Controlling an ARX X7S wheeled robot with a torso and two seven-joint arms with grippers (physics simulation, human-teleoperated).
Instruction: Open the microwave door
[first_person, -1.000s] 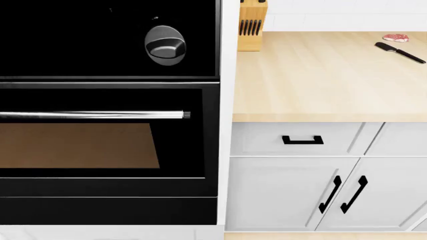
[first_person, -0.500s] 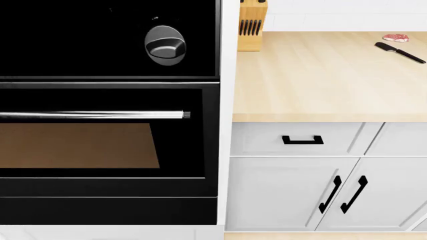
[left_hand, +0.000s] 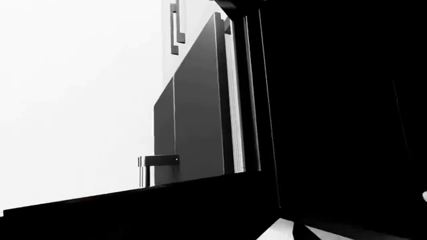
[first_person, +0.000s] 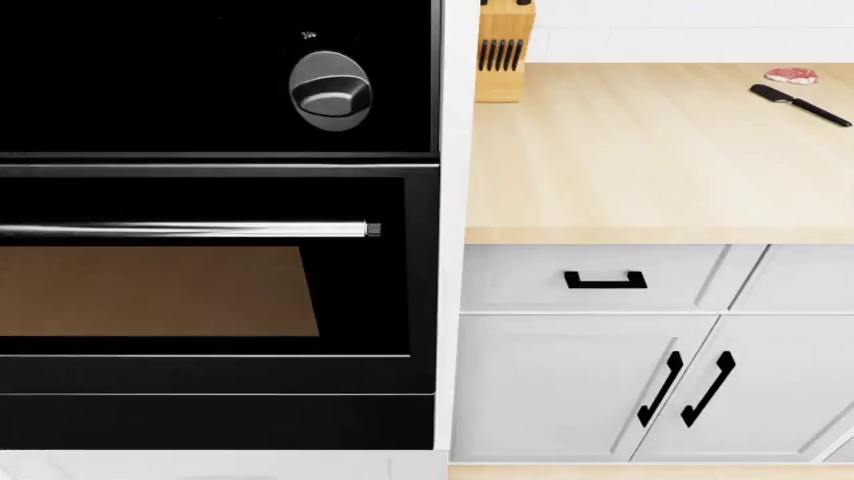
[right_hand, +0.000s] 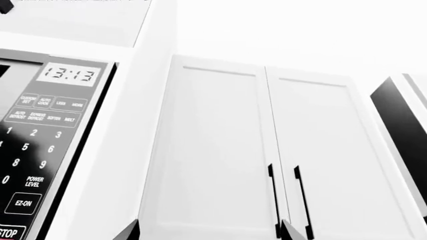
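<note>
Neither arm shows in the head view, which looks down on an oven (first_person: 214, 290) with a steel bar handle (first_person: 187, 230) and a round knob (first_person: 330, 90), set beside a pale wooden bench (first_person: 641, 150) and white cabinets (first_person: 587, 385). The microwave (right_hand: 40, 150) itself appears only in the right wrist view: its keypad panel stands at the edge of that picture, next to a pair of white upper cabinet doors (right_hand: 267, 150) with black handles.

The step in hand looks like the approach: no end effector is touching the door or any handle yet. Two dark tips of the right end effector (right_hand: 210, 231) peek in at the picture's edge, set well apart, so it reads as spread wide and holding nothing. The left end effector cannot be made out; the left wrist view shows mostly dark panels seen edge-on and a small metal handle (left_hand: 157, 162), and whether its fingers are apart or together cannot be told.

Next, judging from this, the door's edge or handle must be found and brought between the fingers; neither is visible yet.

Readable writing on the panel: clock digits "13:13", "POWER LEVEL", "EZ-ON", "STOP", number keys, and small preset keys too blurred to trust.
</note>
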